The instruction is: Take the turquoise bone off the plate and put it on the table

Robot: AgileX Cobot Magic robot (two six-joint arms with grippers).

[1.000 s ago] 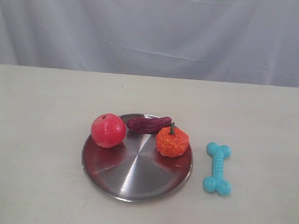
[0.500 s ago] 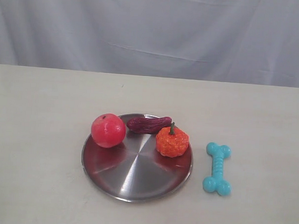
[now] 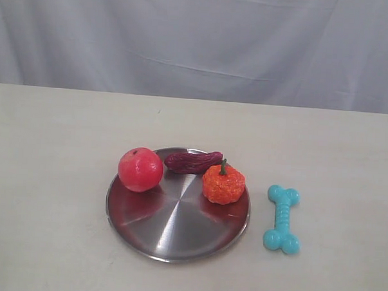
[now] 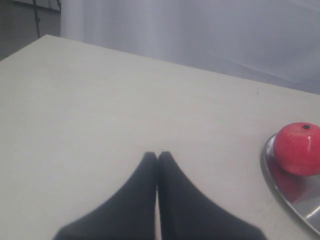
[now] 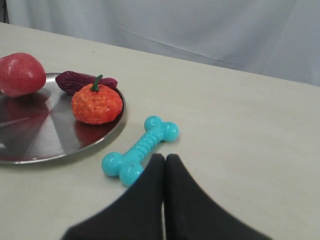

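Observation:
The turquoise bone [image 3: 282, 219] lies flat on the beige table [image 3: 51, 178], just right of the steel plate [image 3: 171, 228] and clear of its rim. The right wrist view shows the bone [image 5: 140, 149] beside the plate [image 5: 40, 135], with my right gripper [image 5: 165, 157] shut and empty high above the table, on the camera's side of the bone. My left gripper [image 4: 157, 155] is shut and empty over bare table, left of the plate's rim [image 4: 267, 170]. Neither arm appears in the exterior view.
On the plate sit a red apple [image 3: 140, 169], a dark purple eggplant-like toy [image 3: 193, 161] and an orange pumpkin [image 3: 223, 183]. A white cloth backdrop [image 3: 198, 42] hangs behind the table's far edge.

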